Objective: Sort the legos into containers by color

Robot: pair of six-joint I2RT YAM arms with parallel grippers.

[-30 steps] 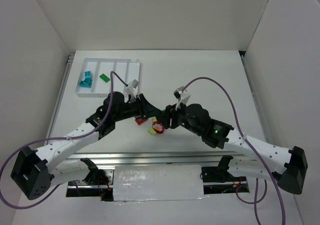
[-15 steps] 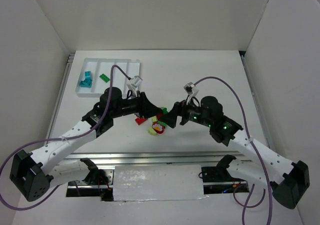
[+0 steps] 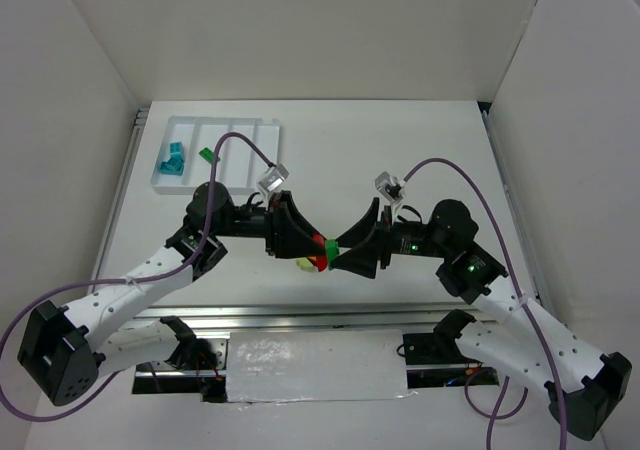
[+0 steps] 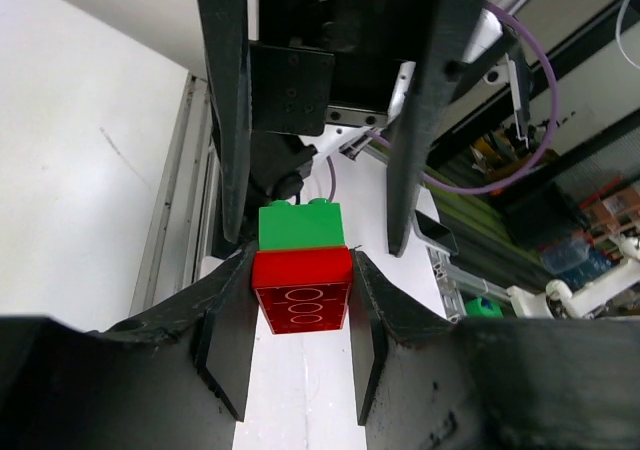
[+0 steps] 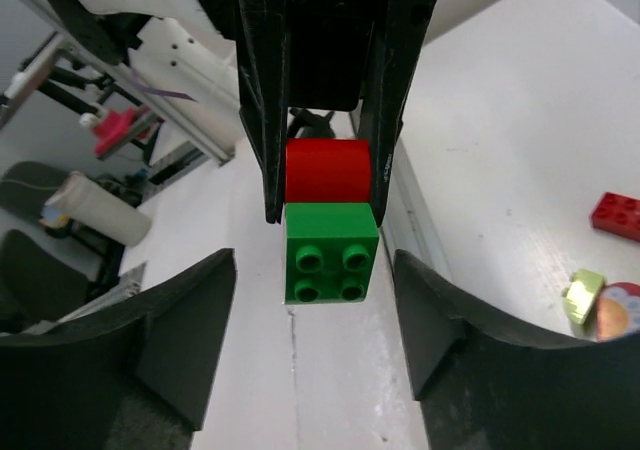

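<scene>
Centre of the top view, lower part: yellow-green brick [image 3: 303, 264] lying on the table [image 3: 400, 140], touching a round red-and-white piece [image 5: 620, 310]; loose red brick [image 5: 620, 215] on the table near them, at the right edge of the right wrist view.

Just above these, raised off the table: left hand [image 4: 300, 305] clenched on a red brick [image 5: 328, 170], a finger pressed to each side; green brick [image 5: 331, 252] stuck to the red brick's far end, studs facing the right wrist camera.

Right hand [image 3: 348, 253] released, fingers spread wide to either side of the green brick and apart from it; the two hands meet tip to tip.

Upper left of the top view: white tray [image 3: 225, 120], four long compartments; teal bricks [image 3: 173, 160] in the leftmost; second green brick [image 3: 207, 154] in the next, partly behind a cable.
</scene>
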